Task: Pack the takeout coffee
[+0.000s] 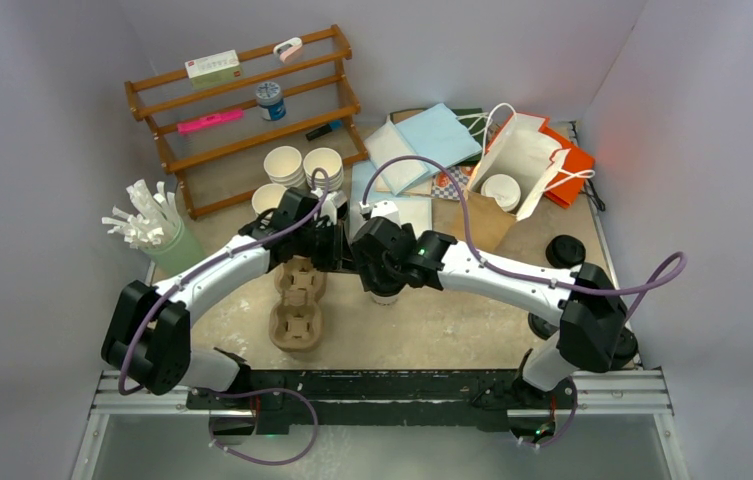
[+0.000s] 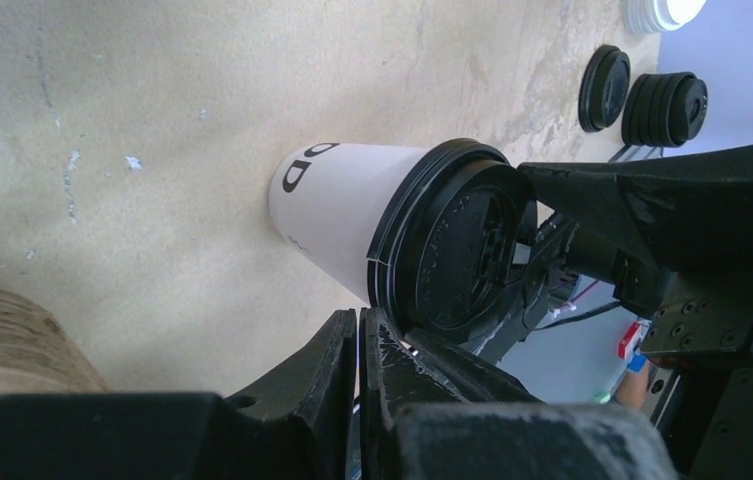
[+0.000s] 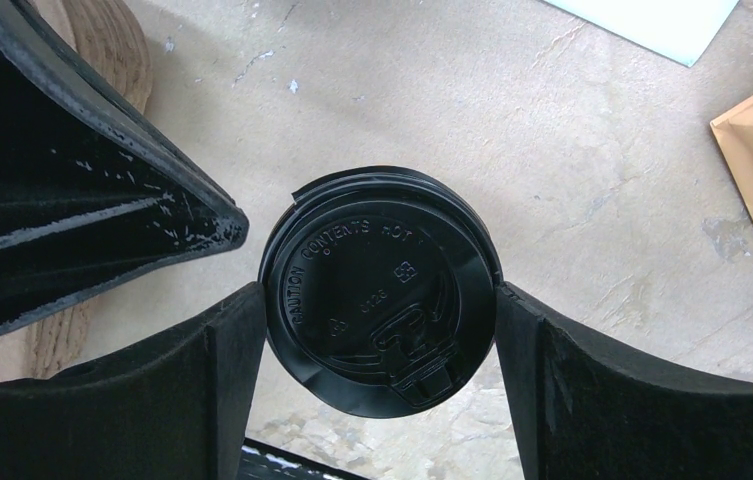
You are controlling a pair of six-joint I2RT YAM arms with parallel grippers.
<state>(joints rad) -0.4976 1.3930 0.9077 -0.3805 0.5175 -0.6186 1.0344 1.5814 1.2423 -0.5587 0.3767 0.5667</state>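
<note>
Beside the pulp tray at mid-table stands the white coffee cup, right gripper pinching its black lid, left gripper closed empty alongside; light, crushable paper, so better held just under the rim.

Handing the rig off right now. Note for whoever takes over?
Right gripper: fingers clamped on the black lid atop the white cup, standing on the table beside the pulp tray.
Left gripper: fingers shut, empty, tips by the lid's rim.
Lid looks slightly askew.
Done: lid placed.
Left: seat it, likely cup into tray, then into the white paper bag, far right.
</note>
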